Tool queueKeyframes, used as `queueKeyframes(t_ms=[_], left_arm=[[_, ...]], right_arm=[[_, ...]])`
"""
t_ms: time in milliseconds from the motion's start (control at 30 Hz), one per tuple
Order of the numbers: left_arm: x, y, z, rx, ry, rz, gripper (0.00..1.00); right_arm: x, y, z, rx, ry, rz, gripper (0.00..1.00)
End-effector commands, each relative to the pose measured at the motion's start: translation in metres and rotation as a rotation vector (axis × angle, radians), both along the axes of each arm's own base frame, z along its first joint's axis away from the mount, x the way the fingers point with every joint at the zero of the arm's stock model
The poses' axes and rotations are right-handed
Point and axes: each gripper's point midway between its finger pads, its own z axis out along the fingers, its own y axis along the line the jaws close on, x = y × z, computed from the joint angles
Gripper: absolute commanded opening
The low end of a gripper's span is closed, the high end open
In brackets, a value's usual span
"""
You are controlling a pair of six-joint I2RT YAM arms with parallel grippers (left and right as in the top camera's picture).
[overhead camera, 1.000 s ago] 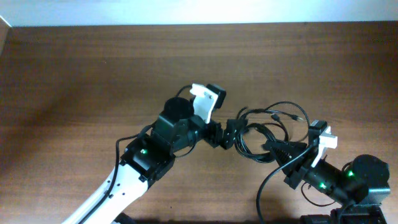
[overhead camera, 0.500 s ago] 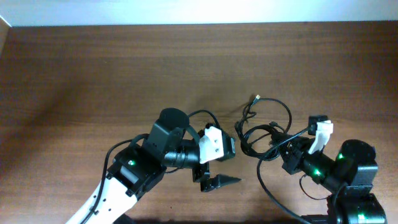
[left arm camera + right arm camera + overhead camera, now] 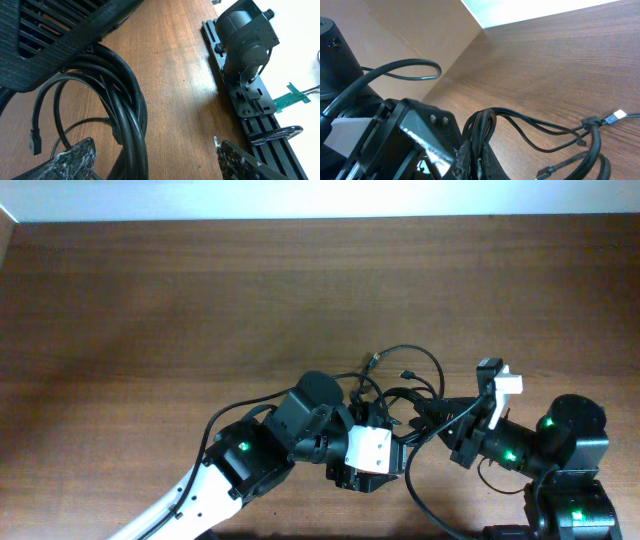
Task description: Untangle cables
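The cables are thin black cords in a loose knot at mid-table, with a gold plug end sticking out at the top. My left gripper is at the knot's lower left. In the left wrist view it is open wide, its mottled fingers on either side of a thick strand bundle. My right gripper holds the knot's right side. In the right wrist view it is shut on several cable strands, and loose cords with a plug trail to the right.
The right arm's base and mounting rail stand at the table's near edge, with a piece of green tape beside it. The left arm's own thick wire loops above its wrist. A tan side wall borders the table's left.
My left gripper, which had pulled down away from the cables, now straddles the bundle. The knot and my right gripper have shifted left and slightly up.
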Motion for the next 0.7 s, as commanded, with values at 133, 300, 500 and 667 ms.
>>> queueKeyframes(t_ms=[133, 300, 500, 667], left_arm=[[-0.001, -0.001, -0.002, 0.003, -0.004, -0.008, 0.27], [-0.001, -0.001, -0.002, 0.003, -0.004, -0.008, 0.0], [0.001, -0.006, 0.006, -0.039, 0.077, 0.04, 0.0], [-0.025, -0.017, 0.035, -0.177, 0.132, -0.124, 0.0]], right_arm=[[-0.006, 0.004, 0.009, 0.011, -0.038, 0.045, 0.04], [-0.006, 0.004, 0.009, 0.011, -0.037, 0.044, 0.04], [0.004, -0.003, 0.005, -0.016, -0.036, -0.024, 0.04], [0.012, -0.01, 0.0, -0.042, -0.026, -0.086, 0.13]])
